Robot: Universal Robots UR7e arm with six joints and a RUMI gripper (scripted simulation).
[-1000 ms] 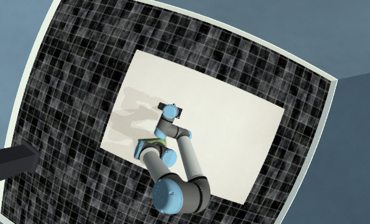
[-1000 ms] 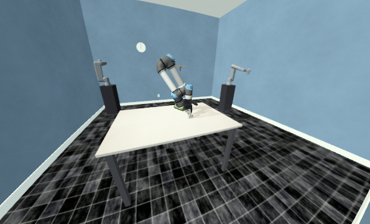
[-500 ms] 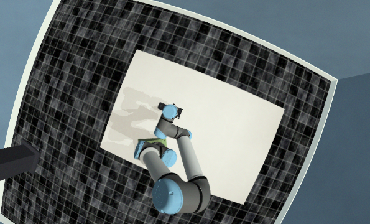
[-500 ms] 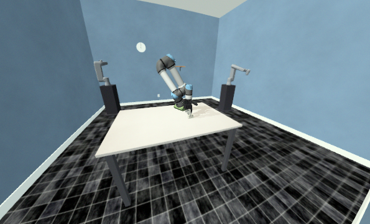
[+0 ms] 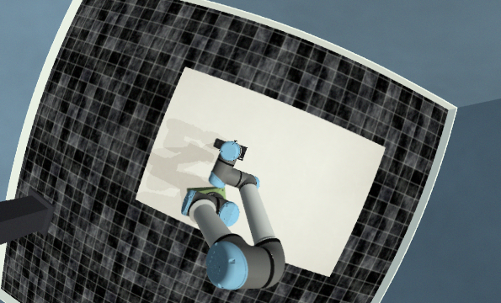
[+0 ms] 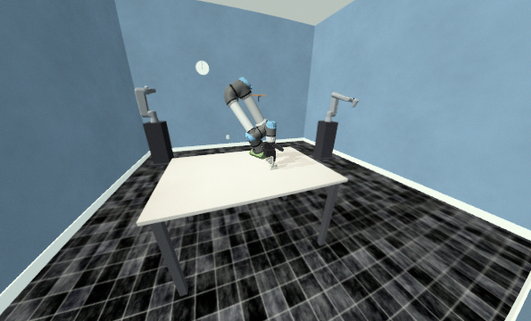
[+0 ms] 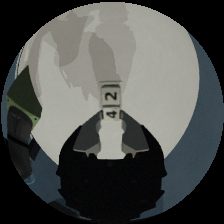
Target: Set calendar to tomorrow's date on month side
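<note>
While poised low over the worktop, gripping the cube marked 4 between the jaws. Noted just beside it: cube marked 2 (both digits sideways in wrist view).

The top view looks steeply down from high above the table. The exterior view stands well back, facing the arm across the table from slightly above. The wrist view sits close, looking past the gripper at the tabletop. All three share the tabletop.
</note>
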